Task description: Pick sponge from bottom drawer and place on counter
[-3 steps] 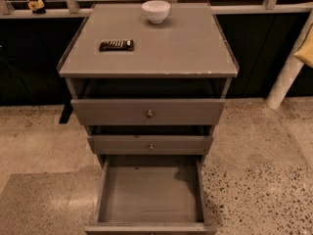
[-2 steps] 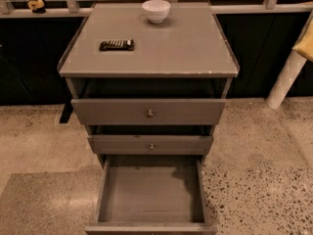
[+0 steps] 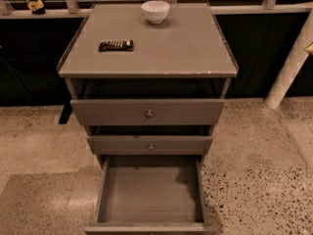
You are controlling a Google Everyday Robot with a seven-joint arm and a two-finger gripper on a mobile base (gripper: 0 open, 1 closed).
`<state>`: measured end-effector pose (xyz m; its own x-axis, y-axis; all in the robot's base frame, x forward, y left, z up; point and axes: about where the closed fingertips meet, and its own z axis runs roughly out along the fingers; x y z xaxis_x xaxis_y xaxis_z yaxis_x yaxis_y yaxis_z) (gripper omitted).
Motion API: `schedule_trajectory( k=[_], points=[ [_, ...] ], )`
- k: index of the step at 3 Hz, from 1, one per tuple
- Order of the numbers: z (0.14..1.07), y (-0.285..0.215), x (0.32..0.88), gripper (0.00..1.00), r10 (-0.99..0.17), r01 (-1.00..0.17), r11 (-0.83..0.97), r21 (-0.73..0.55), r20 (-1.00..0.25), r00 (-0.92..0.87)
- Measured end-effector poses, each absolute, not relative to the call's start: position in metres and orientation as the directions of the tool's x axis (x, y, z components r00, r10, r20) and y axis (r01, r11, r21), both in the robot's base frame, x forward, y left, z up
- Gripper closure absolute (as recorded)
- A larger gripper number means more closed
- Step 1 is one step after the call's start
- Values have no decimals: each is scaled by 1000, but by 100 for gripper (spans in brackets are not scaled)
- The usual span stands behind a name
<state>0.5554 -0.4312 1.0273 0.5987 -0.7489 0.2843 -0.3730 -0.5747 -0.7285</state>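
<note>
The grey cabinet stands in the middle of the camera view. Its bottom drawer (image 3: pixel 149 195) is pulled open toward me, and the visible part of its flat floor is bare. The sponge does not show anywhere in this view. The counter (image 3: pixel 186 48) carries a white bowl (image 3: pixel 155 11) at the back and a small dark bar-shaped packet (image 3: pixel 116 45) on its left side. My gripper is almost wholly out of view. Only a white arm tube (image 3: pixel 289 62) and a sliver of a yellow arm part (image 3: pixel 310 48) show at the right edge.
The two upper drawers with round knobs (image 3: pixel 149 114) stick out slightly. A dark low wall with a ledge and rail posts runs behind the cabinet. A small yellow object (image 3: pixel 35 6) sits on that ledge at the far left. Speckled floor lies on both sides.
The yellow arm part at the right edge has slid almost wholly out of frame to the right. The cabinet, bowl and packet have not moved.
</note>
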Motion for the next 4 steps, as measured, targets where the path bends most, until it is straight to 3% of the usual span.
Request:
schedule_trajectory(
  k=[1, 2, 4],
  points=[
    [1028, -449, 543, 100, -770, -387, -561, -731, 289, 569],
    [1024, -425, 550, 100, -707, -325, -608, -724, 308, 636],
    [1044, -272, 606, 100, -477, -96, -736, -671, 412, 777]
  ],
)
